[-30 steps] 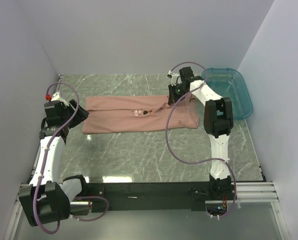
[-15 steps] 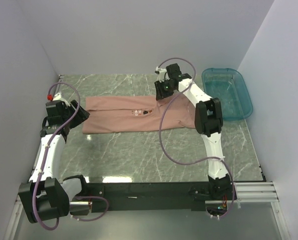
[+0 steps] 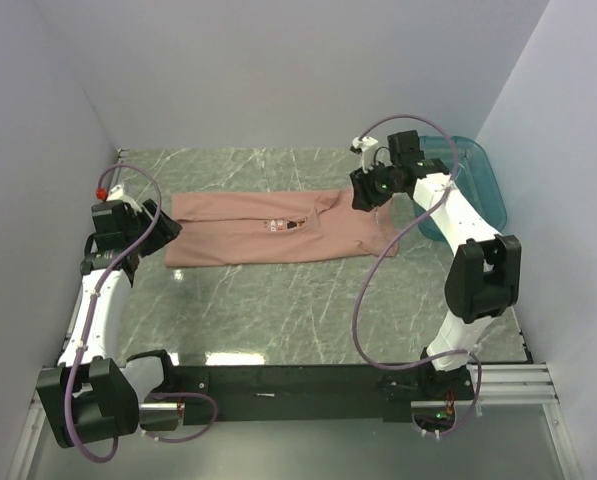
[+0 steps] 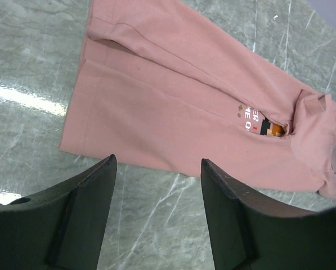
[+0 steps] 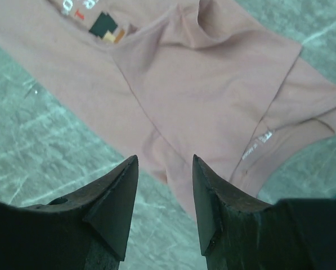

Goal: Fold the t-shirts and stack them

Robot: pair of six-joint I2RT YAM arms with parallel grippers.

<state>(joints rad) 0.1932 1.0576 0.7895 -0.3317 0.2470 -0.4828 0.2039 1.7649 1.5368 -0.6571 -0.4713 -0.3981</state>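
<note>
From above, a dusty salmon-pink short-sleeved cloth t-shirt [image 3: 268, 230] is seen spread flat and partly folded lengthwise on the green-grey marbled table top [image 3: 278, 300]. It lies between the two claws. The left claw [image 3: 164, 226] is held just beside one short end of the t-shirt, and the right claw [image 3: 362, 198] is held over the other. A teal translucent plastic bin [image 3: 490, 200] stands behind the right claw, apart from the t-shirt. Its inside is partly hidden by the arm, and its contents cannot be told.

In the left wrist view, the left claw [image 4: 156, 216] is seen with its jaws apart and nothing gripped. The t-shirt [image 4: 173, 95] lies ahead of the fingertips, and a pixelated print [image 4: 266, 125] is partly tucked under a fold.

In the right wrist view, the right claw [image 5: 165, 205] is likewise spread and unloaded. The t-shirt [image 5: 213, 84] is seen below and ahead of it.
</note>
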